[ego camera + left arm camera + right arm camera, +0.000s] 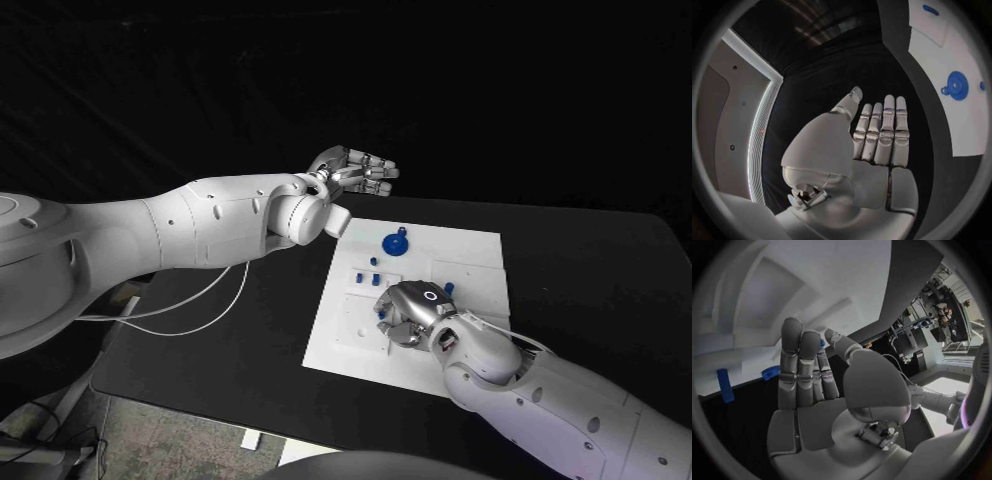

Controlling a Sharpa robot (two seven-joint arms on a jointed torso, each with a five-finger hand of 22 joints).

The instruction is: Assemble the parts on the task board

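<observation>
Nearest in the head view, the right robot hand (408, 312) sits low over the near half of the task board (476, 250), metallic silver with jointed, segmented fingers and a smooth domed back. Its fingers curl above the board's surface; whether they grip a part, I cannot tell from here. In the right wrist view that same robot hand (817, 390) shows its fingers side by side and nearly straight, a small blue part visible between them and the thumb, with a blue strip-shaped part (724, 385) and a rounded blue part (771, 372) beyond.

The task board is a flat, matte white rectangular plate on the black table (606, 270), lying at the table's centre. Just at 12 o'clock from the right robot hand stand small blue pegs (374, 263). Farther on, a blue toothed gear (397, 242) lies flat with a small ring at its edge.

Farthest, at 11 o'clock off the board, the left robot hand (356, 169) hovers above the table. In its wrist view this robot hand (873, 140) is flat, fingers straight together, holding nothing; the gear (957, 85) shows disc-shaped on the white plate (954, 130).
</observation>
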